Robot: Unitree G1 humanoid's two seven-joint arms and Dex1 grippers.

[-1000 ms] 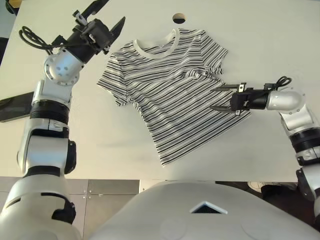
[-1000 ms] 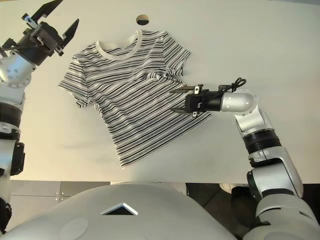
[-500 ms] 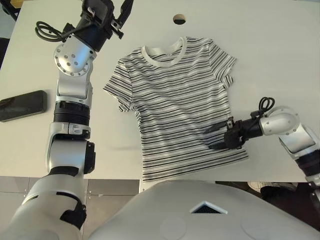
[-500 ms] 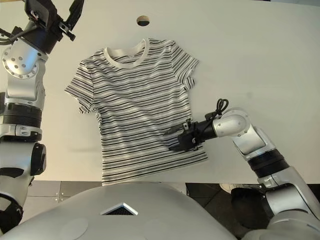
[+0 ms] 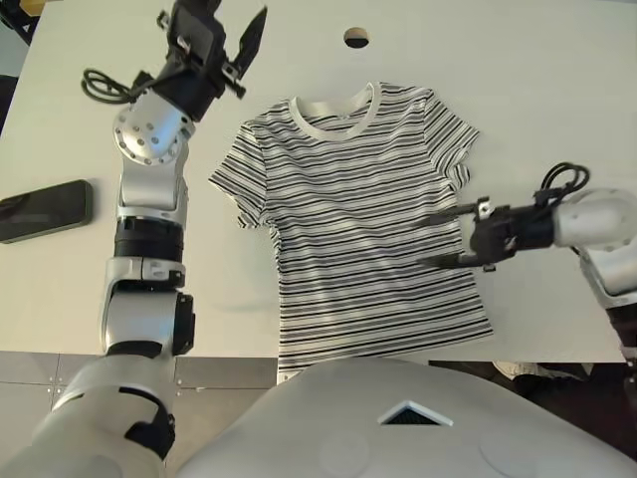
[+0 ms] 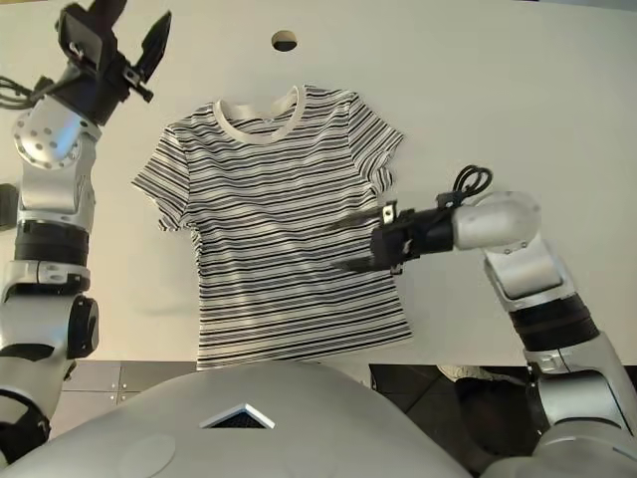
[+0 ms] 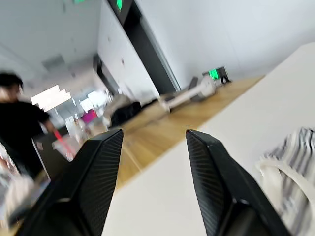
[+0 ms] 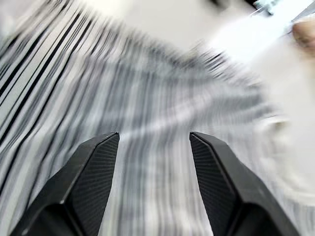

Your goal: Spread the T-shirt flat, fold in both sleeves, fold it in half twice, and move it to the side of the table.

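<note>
Since half a sec ago R gripper (image 5: 426,240) has come off the lower corner of the T-shirt (image 5: 348,219) and moved up its R side. It's now over the shirt's R edge, approx mid-body, jaws apart, nothing btwn them. Shirt has straightened over the last sec: it was skewed and bunched near the R sleeve (image 5: 453,124). Now it lies nearly square to the robot, front up. Collar (image 5: 335,108) is at the far end, hem (image 5: 383,339) close to the near edge of the table (image 5: 557,90). L gripper (image 6: 146,10) has barely shifted, still held high beyond the L sleeve (image 5: 237,177), clear of the cloth, fingers spread wide, empty.

Shirt sits roughly mid-table, black-and-white stripes w/ white collar. Both sleeves are out to the sides, not folded in; R sleeve is a bit puckered where it meets the body. Can't tell if R gripper's tips touch the fabric or hang just above it. R wrist cam: two dark fingers (image 8: 93,182) splayed w/ blurred stripes under them. L wrist cam: fingers (image 7: 96,172) apart, pointing off across the table, bit of collar at the side.

Round hole (image 5: 355,38) in the tabletop just past the collar, not touching. Dark phone (image 5: 45,209) lies flat near the table's L edge, well apart from the shirt.
</note>
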